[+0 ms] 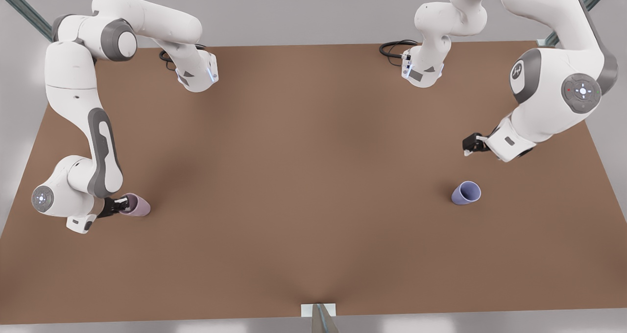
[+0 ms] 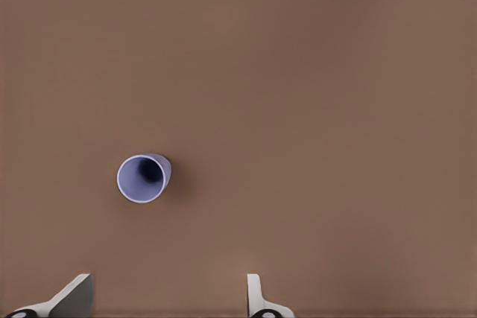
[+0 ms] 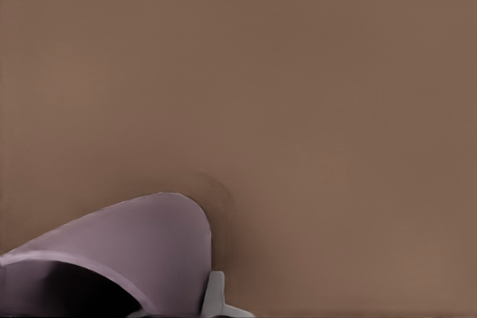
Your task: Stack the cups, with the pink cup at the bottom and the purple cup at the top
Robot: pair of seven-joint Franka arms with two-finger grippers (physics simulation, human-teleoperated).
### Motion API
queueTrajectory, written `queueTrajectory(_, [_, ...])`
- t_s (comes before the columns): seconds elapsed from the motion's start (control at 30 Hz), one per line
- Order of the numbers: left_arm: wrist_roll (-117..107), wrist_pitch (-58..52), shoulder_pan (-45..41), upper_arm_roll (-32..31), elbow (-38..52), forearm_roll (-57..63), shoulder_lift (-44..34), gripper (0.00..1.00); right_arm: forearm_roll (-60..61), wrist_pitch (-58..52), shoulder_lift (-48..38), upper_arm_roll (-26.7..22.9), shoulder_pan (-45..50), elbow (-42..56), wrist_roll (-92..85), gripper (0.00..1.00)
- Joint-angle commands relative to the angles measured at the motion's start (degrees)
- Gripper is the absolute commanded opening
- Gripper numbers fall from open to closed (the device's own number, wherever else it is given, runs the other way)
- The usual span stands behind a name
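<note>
Seeing right pincer (image 1: pixel 121 206) at pink cup (image 1: pixel 137 205) near front view's left edge of brown surface (image 1: pixel 303 186); fingers straddle cup rim, one inside, one outside (image 3: pixel 215 296); we read it as gripping pink cup. Purple cup (image 1: pixel 466 193) stands upright toward front view's right, well apart from pink cup. Left pincer (image 1: pixel 471 144) hovers near purple cup (image 2: pixel 143 178), not touching; fingers (image 2: pixel 255 296) spread wide, released.

Both matte cups, the pink cup (image 1: pixel 137 205) and purple cup (image 1: pixel 466 193), sit on a smooth (unglossed) brown table (image 1: pixel 313 176).
</note>
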Motion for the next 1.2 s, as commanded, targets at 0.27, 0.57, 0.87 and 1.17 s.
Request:
queueTrajectory(0.27, [-0.05, -2.74, 0.02, -0.04, 0.29, 0.06, -0.32, 1.0, 0.1, -14.86, -6.54, 0.29, 17.72, 3.06, 38.67, 0.21])
queueTrajectory(0.57, [0.12, -2.83, 0.02, -0.12, 0.38, -0.03, -0.32, 1.0, 3.44, -21.11, 16.92, 8.11, 45.15, 44.1, 112.85, 0.21])
queueTrajectory(0.87, [4.52, 15.88, 3.53, 3.22, -11.22, 0.5, 1.87, 1.0, 3.7, -3.0, 27.21, 9.44, 49.9, 50.88, 130.0, 0.21])
queueTrajectory(1.17, [4.78, 38.74, 10.04, 3.22, -26.52, 0.15, 4.6, 1.0, 3.7, -0.19, 29.49, 4.25, 49.98, 50.7, 128.15, 0.21])
